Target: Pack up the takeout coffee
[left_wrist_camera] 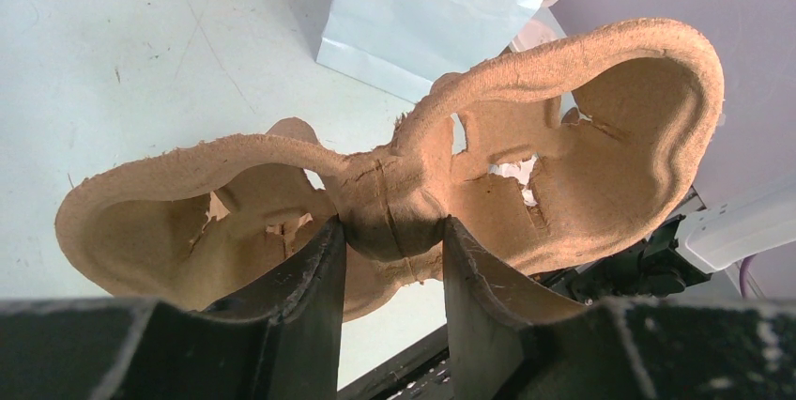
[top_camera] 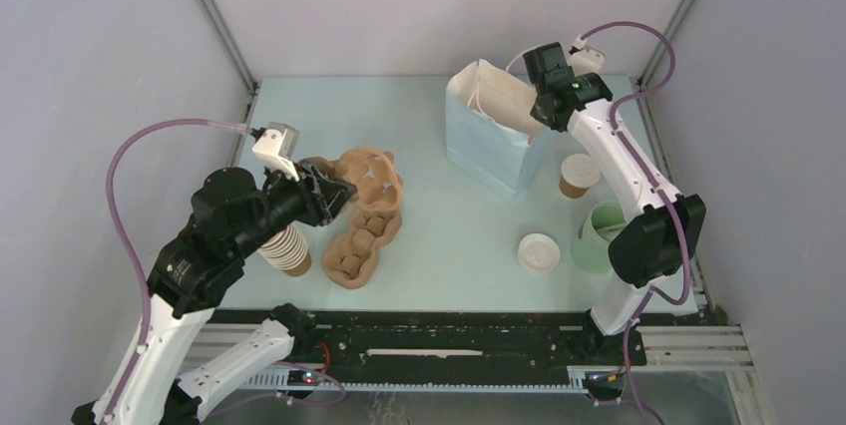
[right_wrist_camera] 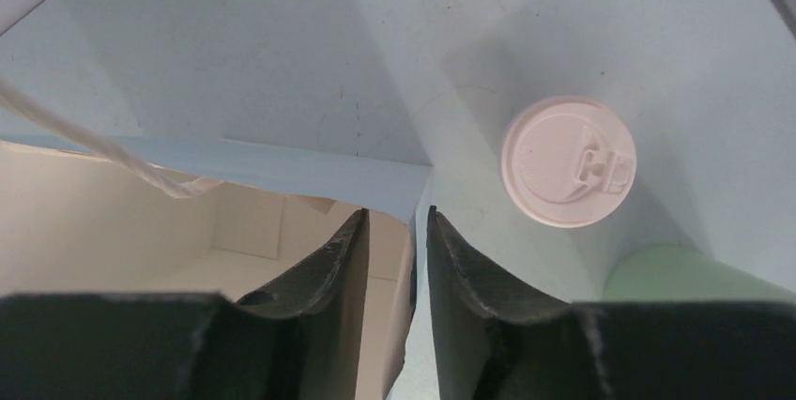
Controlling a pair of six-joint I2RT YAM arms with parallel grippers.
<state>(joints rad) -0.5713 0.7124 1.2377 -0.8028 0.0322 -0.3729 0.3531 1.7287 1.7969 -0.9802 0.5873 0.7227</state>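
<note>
At the carrier (left_wrist_camera: 601, 156) centre the left gripper (left_wrist_camera: 391, 236) is clenched: hold it level while the right gripper (right_wrist_camera: 396, 231) pinches the bag (right_wrist_camera: 282, 170) rim

Robot lab enclosure: grey wall panels (top_camera: 90, 66), aluminium corner posts (top_camera: 212, 16)

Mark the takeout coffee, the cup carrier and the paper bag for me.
takeout coffee (top_camera: 580, 171): top external view, on its pale top.
cup carrier (top_camera: 361, 237): top external view, on its lower half.
paper bag (top_camera: 487, 146): top external view, on its blue front face.
</note>
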